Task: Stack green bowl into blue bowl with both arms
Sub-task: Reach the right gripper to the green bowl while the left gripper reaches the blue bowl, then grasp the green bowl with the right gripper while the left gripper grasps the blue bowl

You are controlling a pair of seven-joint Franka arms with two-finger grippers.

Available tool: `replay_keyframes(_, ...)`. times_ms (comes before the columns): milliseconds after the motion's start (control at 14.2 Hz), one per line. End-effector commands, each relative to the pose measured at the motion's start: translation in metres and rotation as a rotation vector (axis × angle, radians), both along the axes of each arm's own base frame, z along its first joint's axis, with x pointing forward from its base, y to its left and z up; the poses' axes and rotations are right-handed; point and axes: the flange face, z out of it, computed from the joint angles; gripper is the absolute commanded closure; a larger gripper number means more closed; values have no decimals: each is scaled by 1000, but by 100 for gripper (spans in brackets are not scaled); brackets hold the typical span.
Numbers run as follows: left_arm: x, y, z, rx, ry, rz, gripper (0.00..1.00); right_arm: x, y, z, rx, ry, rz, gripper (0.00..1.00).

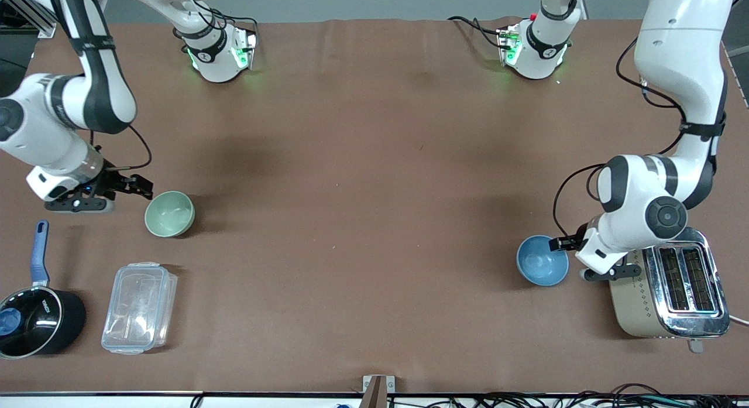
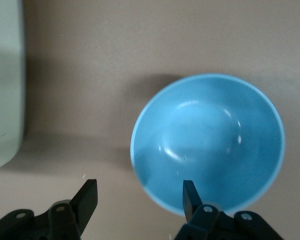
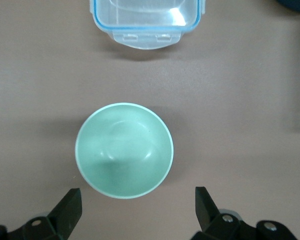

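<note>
While both white arms reach down over the brown table point(image 1: 363, 191), each bowl sits upright on it, well apart at opposite ends. The left gripper point(image 1: 563, 243) hangs low at the rim of the blue bowl point(image 1: 542, 260), fingers spread, one fingertip point(image 2: 190, 195) over the rim. The right gripper point(image 1: 139, 187) hangs just beside the green bowl point(image 1: 169, 213), fingers wide apart, not touching it
</note>
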Motion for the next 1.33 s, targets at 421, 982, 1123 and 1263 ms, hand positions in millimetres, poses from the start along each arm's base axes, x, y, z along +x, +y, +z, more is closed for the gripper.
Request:
replay_keyframes(421,13,0,-27,-17,-57,33,100,-26,-8,-107,-33,-22,47,1)
replay_keyframes(982,-48,-230,34,-140,27,197,100,-28,-8,-122,-33,4,46,55)
replay_keyframes(1123,-79,-292,26,-135,51,180,100,-28,-8,-123,-33,-2,44,78)
replay_keyframes(1263,-109,-354,4,-143,66,185,100,-28,-8,-124,-33,-6,37,93)
